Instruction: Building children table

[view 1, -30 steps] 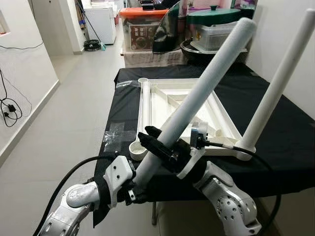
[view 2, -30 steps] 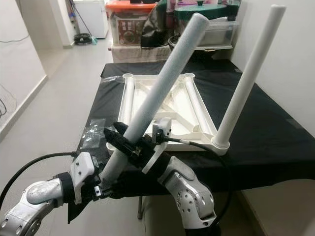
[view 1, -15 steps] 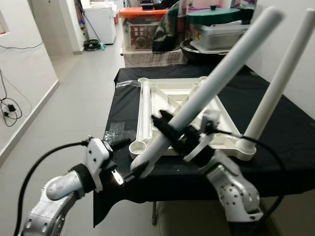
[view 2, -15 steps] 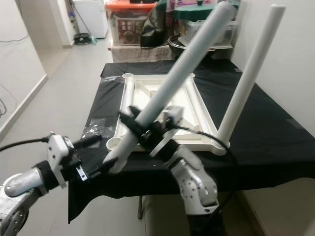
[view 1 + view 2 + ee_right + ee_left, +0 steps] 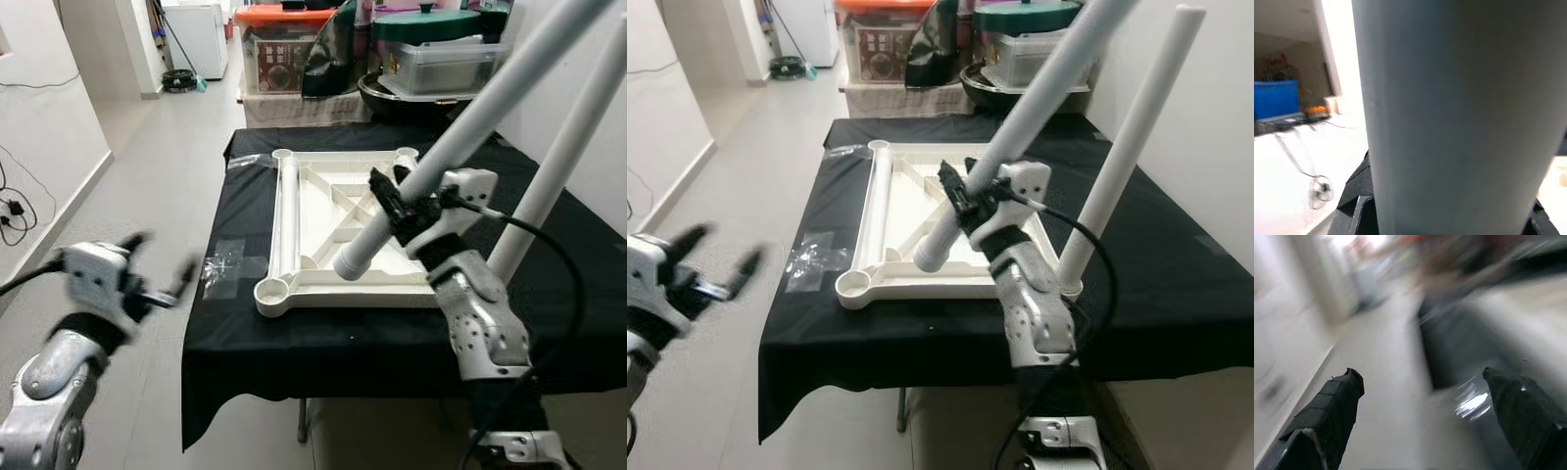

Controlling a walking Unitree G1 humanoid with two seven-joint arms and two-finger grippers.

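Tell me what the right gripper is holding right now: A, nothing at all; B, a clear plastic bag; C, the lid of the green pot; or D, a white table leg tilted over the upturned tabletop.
D: the right gripper is clamped around the loose white table leg, which slants up over the upturned white tabletop.

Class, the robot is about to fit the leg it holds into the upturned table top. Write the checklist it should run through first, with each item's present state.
1. Right gripper shut on the loose leg: ok.
2. Leg's lower end over the empty front-left corner socket: not ok, it hangs over the middle of the table top.
3. Leg upright for insertion: not ok, it is tilted.
4. Left gripper away from the table top, fingers open: ok.
5. The other leg standing in its front-right corner: ok.
6. Socket free of debris: cannot tell.
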